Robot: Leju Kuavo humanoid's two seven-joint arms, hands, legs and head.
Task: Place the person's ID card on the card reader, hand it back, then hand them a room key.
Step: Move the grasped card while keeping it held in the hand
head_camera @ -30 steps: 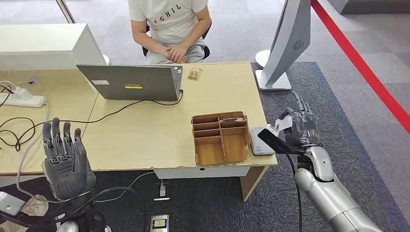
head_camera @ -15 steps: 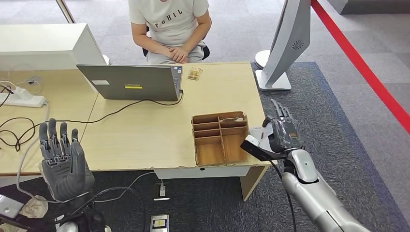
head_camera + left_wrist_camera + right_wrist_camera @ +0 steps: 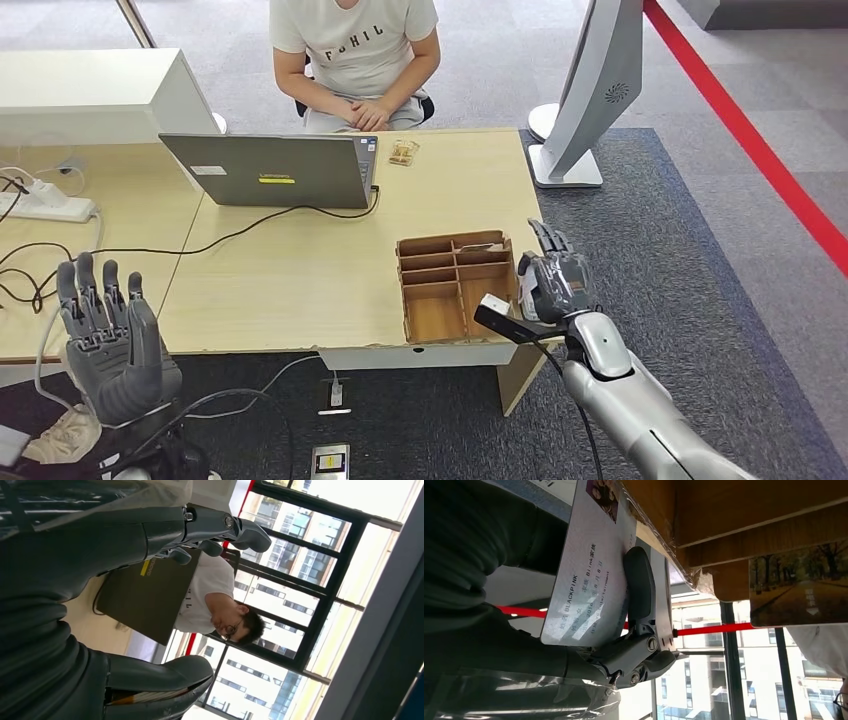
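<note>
In the head view we logged the right hand point(image 3: 553, 285) at centre right of the frame, hanging over the near right corner of the wooden desk point(image 3: 300, 280), just right of the wooden compartment tray point(image 3: 457, 285). The right wrist view showed that hand gripping the ID card point(image 3: 586, 565), a pale card with printed text and a small photo, pinched between the thumb and fingers. Just beyond the card, in that same view, we noted the light grey edge of the card reader point(image 3: 664, 587) against the tray's brown wall; whether card and reader touched, we could not tell. A picture card point(image 3: 799, 587) showing a tree-lined road stood in one of the tray's compartments. We found the left hand point(image 3: 105, 340) at lower left of the head frame, raised with the palm turned toward the head camera, fingers upright and spread, holding nothing. A person point(image 3: 355, 55) in a white T-shirt sat at upper centre behind the desk, hands folded in the lap. A closed-angle grey laptop point(image 3: 270, 170) stood at upper left centre, its black cable trailing across the desk toward a white power strip point(image 3: 45, 205) at the far left
</note>
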